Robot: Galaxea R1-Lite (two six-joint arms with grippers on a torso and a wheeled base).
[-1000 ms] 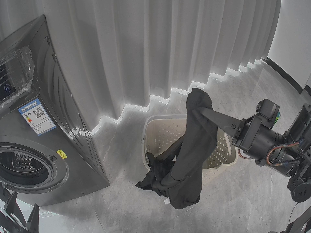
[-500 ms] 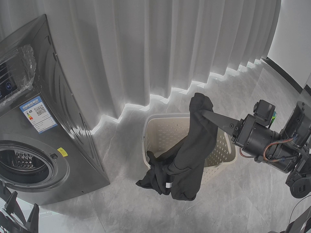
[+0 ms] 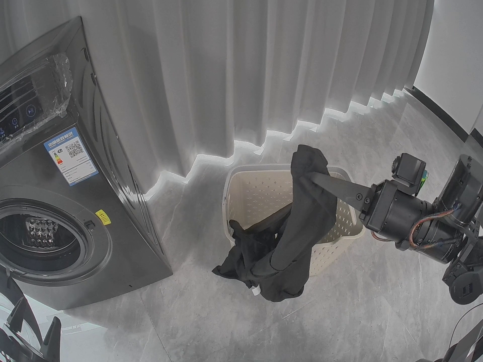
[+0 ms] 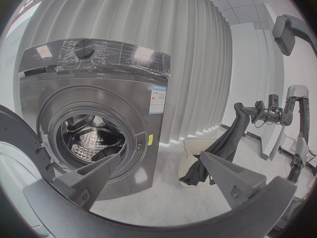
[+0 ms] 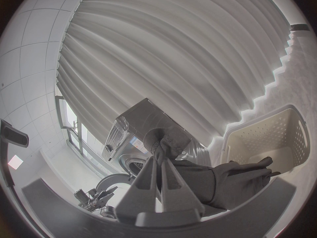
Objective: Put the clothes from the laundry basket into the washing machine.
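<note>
Left wrist view puts my left claw (image 4: pixel 159 156) nearest: its two fingers are spread wide with nothing between them. It hangs low before the washing machine (image 4: pixel 99 83), I think so that it is ready to help at the opening. The round door (image 4: pixel 13 139) stands swung open, which leaves the drum (image 4: pixel 89 139) free to receive clothes. A small dark thing lies inside, perhaps a cloth, but I cannot tell surely. Farther to my right, my right claw (image 5: pixel 159 162) has its fingers pressed together on the top of a black garment (image 3: pixel 302 217). I hold it high above the laundry basket (image 3: pixel 251 197), in my judgement so that the long cloth can come free of the rim. It is not free yet: the lower part lies over the near rim and hangs outside, on the side toward the machine, close to the floor (image 3: pixel 201 318). Whether it touches the floor I cannot tell. Behind everything hangs the white curtain (image 3: pixel 251 51). By count: two claws, one machine, one basket, one dark bundle and one small dark thing in the drum. Whether the bundle is one piece or several I cannot tell.
</note>
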